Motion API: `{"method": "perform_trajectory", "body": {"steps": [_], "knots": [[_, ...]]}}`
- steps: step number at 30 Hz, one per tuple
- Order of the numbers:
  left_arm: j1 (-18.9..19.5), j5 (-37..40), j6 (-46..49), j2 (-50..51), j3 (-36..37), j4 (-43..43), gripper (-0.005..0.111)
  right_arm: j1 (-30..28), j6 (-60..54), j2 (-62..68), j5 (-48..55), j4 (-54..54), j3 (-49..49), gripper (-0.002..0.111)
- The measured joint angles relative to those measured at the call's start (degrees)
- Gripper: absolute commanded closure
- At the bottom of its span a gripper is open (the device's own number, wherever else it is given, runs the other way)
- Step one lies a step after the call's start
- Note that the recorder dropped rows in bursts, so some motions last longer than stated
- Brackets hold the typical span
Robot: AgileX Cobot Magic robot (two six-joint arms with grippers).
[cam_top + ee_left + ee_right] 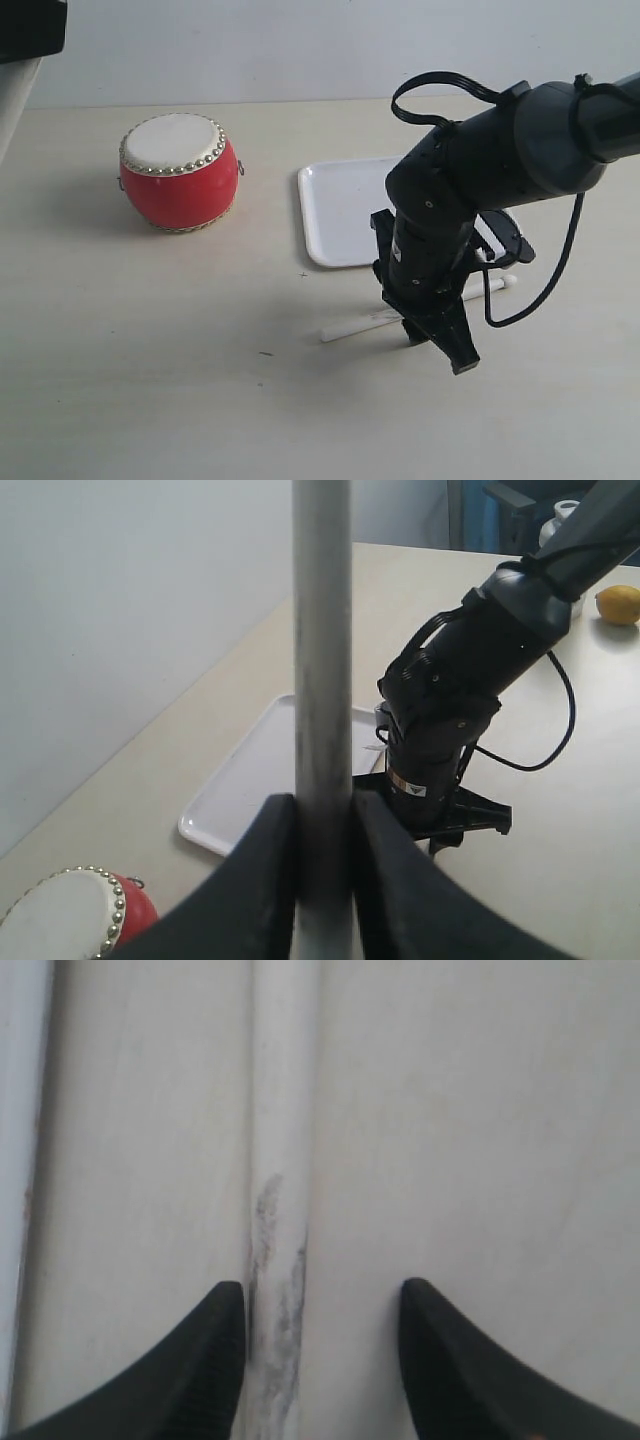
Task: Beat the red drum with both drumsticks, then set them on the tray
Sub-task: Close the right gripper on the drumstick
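Looking at your left gripper (322, 810), you find its black jaws clamped tight on a slim pale cream wooden drumstick (322, 660), which runs straight out past the fingers and is held up above the table (150, 380). Your right gripper (322, 1290) hangs low over the pale tabletop with its jaws apart, straddling the other cream wooden drumstick (283, 1140). That stick lies flat on the table, just outside the rim of the flat white rounded-rectangle plastic tray (335, 215). One finger (215, 1360) sits right beside the stick; the other stands clear of it. Grey smudges mark the stick between them. The small barrel-shaped glossy red drum (180, 172), with cream skin ringed by brass studs, stands upright on the table to the left, apart from the tray.
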Motion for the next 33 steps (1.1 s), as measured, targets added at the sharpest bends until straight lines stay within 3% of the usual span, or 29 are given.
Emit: {"method": "perform_trajectory", "body": {"steps": [4, 19, 25, 33], "knots": [[0.0, 0.0, 0.0, 0.0, 0.0, 0.0, 0.107, 0.0, 0.0, 0.0, 0.0, 0.0, 0.0, 0.066], [0.0, 0.0, 0.0, 0.0, 0.0, 0.0, 0.107, 0.0, 0.1, 0.9, 0.0, 0.1, -0.2, 0.108], [0.0, 0.0, 0.1, 0.0, 0.0, 0.0, 0.107, 0.0, -1.2, 1.1, 0.5, 0.0, -0.4, 0.108], [0.0, 0.0, 0.1, 0.0, 0.0, 0.0, 0.107, 0.0, -11.9, 1.0, 1.2, -3.9, -0.5, 0.108]]}}
